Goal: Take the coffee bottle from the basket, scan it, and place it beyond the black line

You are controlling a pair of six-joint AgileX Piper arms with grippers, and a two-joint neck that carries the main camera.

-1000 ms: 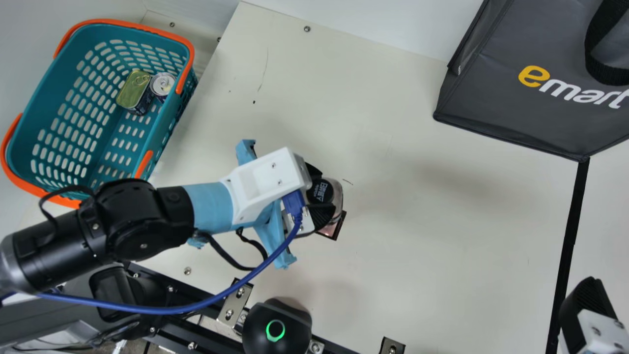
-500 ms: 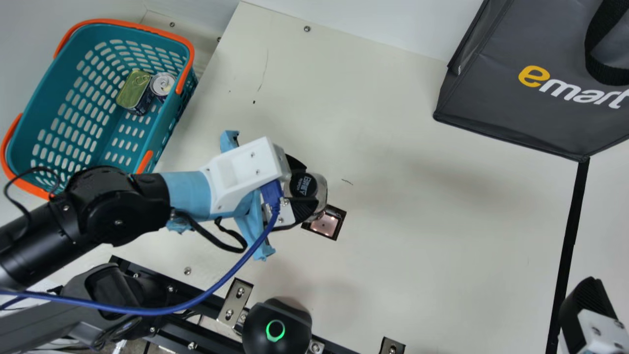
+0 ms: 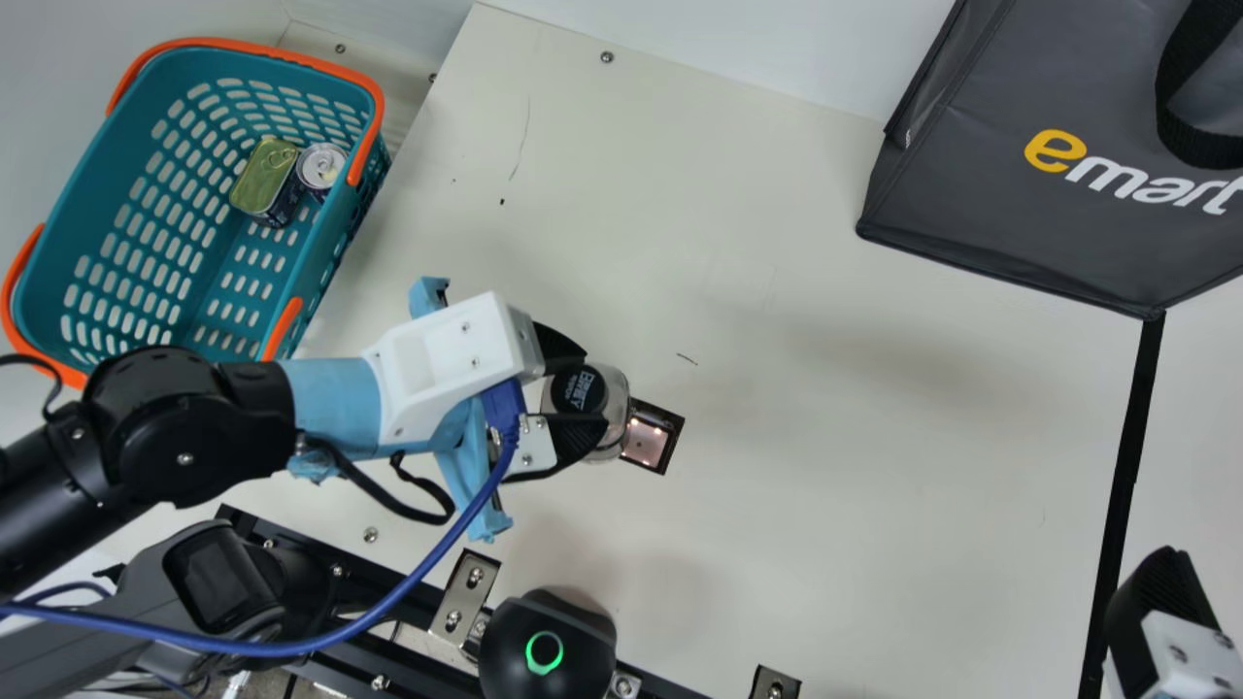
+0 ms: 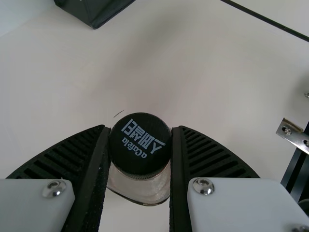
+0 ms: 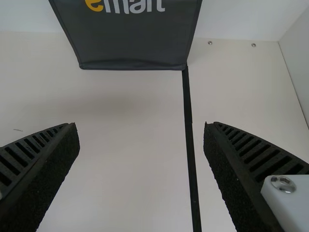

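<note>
Left gripper point(image 4: 141, 140), left of the scanner window point(image 3: 645, 442) in the main view: nearer of two, closed about the coffee bottle point(image 3: 580, 389) at its capped end. Said bottle: roughly upright, just beside the window's left edge, overlapping it in view; clearance uncertain. Black line point(image 3: 1126, 466): right of window, well apart. Right gripper point(image 5: 141, 126): farther right, spread wide, holding nothing.

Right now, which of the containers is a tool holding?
The black-capped coffee bottle, in the left tool; the tin and round can sit in the basket.
</note>
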